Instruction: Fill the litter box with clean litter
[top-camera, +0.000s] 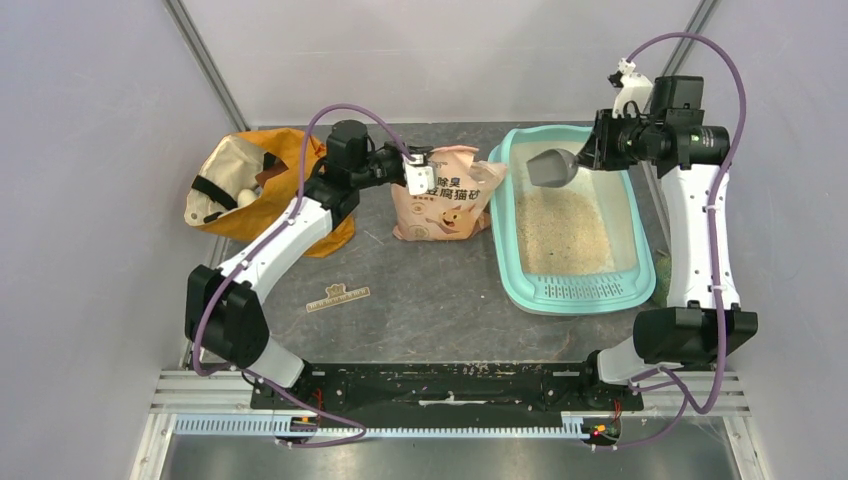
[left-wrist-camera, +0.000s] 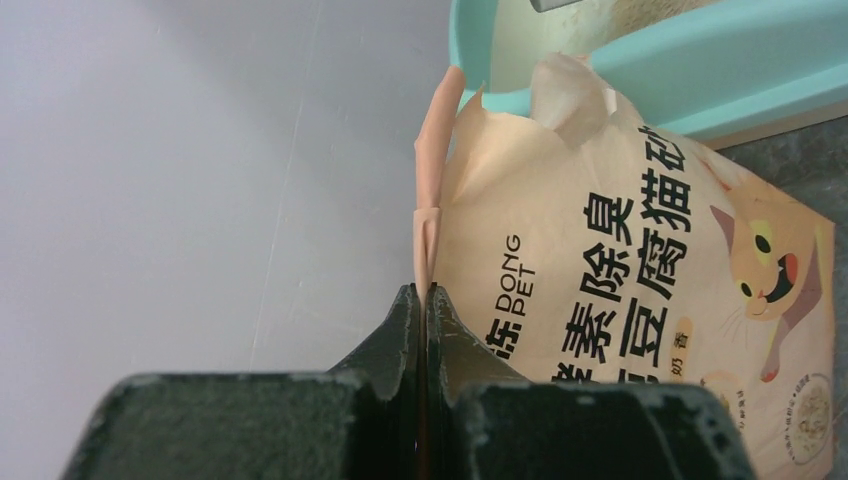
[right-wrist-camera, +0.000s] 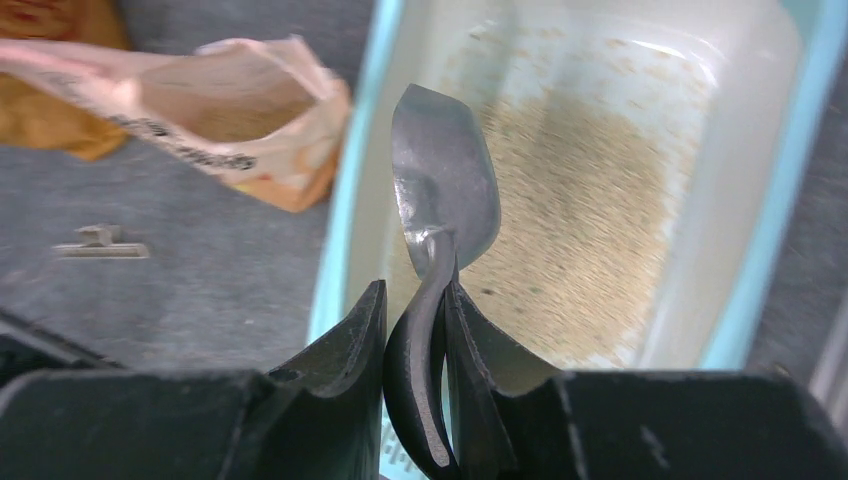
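The teal litter box (top-camera: 505, 250) lies at the right of the table, with a layer of pale beige clean litter (top-camera: 562, 232) on its cream floor. My right gripper (top-camera: 592, 150) is shut on the dark handle of a silver metal scoop (top-camera: 550, 168), which hangs over the box's far left corner. In the right wrist view the scoop (right-wrist-camera: 445, 180) points out over the litter (right-wrist-camera: 590, 220). My left gripper (top-camera: 428, 170) is shut on the top edge of the peach-pink pouch (top-camera: 445, 195), which stands open just left of the box. That edge runs between the left gripper (left-wrist-camera: 422, 292) jaws.
An orange fabric bag (top-camera: 255, 185) slumps at the far left of the grey table. A small tan flat piece (top-camera: 338, 297) lies in front of the pouch. Pale walls close in on both sides, and the box's perforated lip (top-camera: 585, 290) faces the arm bases.
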